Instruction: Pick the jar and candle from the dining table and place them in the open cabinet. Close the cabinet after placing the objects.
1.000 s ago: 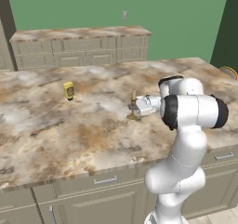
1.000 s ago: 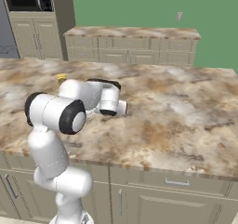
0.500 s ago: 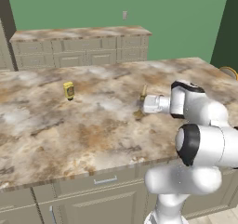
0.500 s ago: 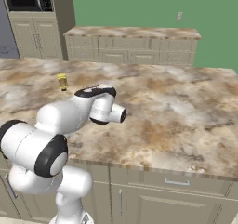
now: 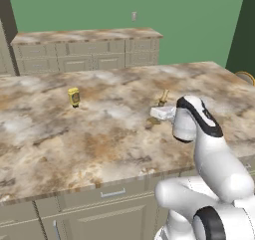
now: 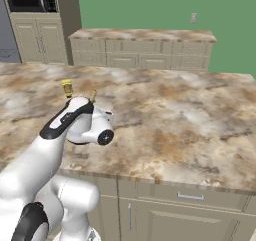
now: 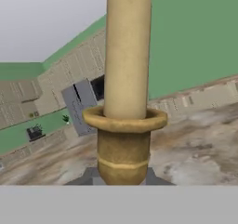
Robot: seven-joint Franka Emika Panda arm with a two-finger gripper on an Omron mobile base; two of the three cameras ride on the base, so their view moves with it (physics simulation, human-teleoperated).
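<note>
The candle (image 7: pixel 126 56), a cream stick in a brass-gold holder (image 7: pixel 123 146), stands close in front of the hand camera. My gripper (image 7: pixel 122 177) is shut on the holder's lower part. In the left base view the candle (image 5: pixel 163 96) leans to the right, low over the middle of the dining table (image 5: pixel 99 134), with the gripper (image 5: pixel 159 111) around it. In the right base view its tip (image 6: pixel 93 94) pokes up behind my wrist. The open cabinet is out of view.
A small yellow jar (image 5: pixel 73 96) with a dark label stands on the table to the left of the candle; it shows again (image 6: pixel 66 87) in the right base view. A second counter with drawers (image 5: pixel 84 55) runs along the green back wall.
The arm has swung round: its elbow has dropped low to the right and the hand has shifted slightly right, still shut on the candle. The yellow jar has not moved.
</note>
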